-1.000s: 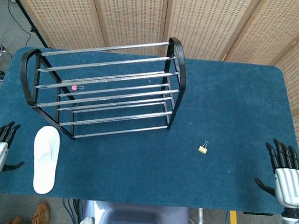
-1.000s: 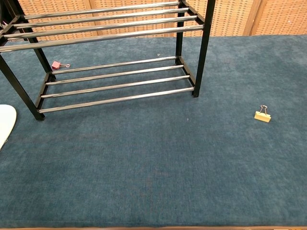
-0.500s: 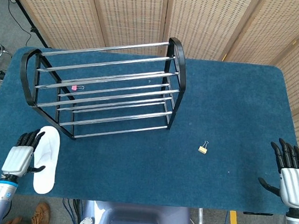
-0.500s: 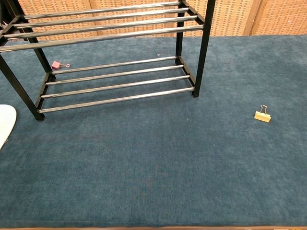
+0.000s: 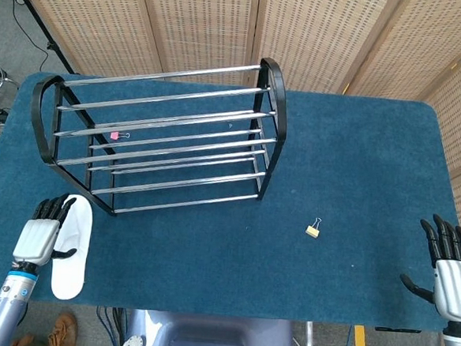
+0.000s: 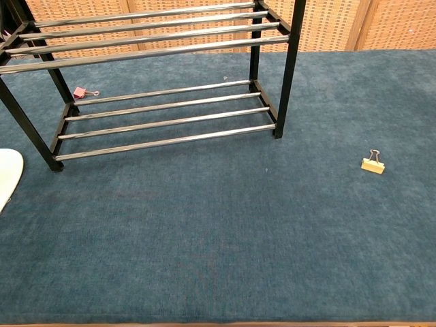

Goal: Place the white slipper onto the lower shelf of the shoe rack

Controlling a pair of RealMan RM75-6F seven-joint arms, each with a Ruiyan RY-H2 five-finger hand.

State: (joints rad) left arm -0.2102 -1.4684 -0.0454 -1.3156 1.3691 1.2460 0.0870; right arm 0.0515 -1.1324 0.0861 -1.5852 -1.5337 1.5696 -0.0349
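The white slipper [image 5: 73, 249] lies flat on the blue table near the front left corner, toe toward the shoe rack [image 5: 158, 136]; only its tip [image 6: 7, 176] shows at the left edge of the chest view. My left hand [image 5: 42, 235] hovers over the slipper's left side, fingers spread, holding nothing. The rack is black-framed with chrome bars, and its lower shelf [image 6: 163, 119] is bare. My right hand [image 5: 449, 271] stays at the front right corner, fingers apart and empty.
A small yellow binder clip [image 5: 314, 228] lies on the table right of the rack. A pink clip [image 5: 116, 135] sits on the cloth behind the lower bars. Woven screens stand behind the table.
My left hand has moved right from the table's edge to the slipper's left side. The right hand has barely moved. The slipper has not moved.
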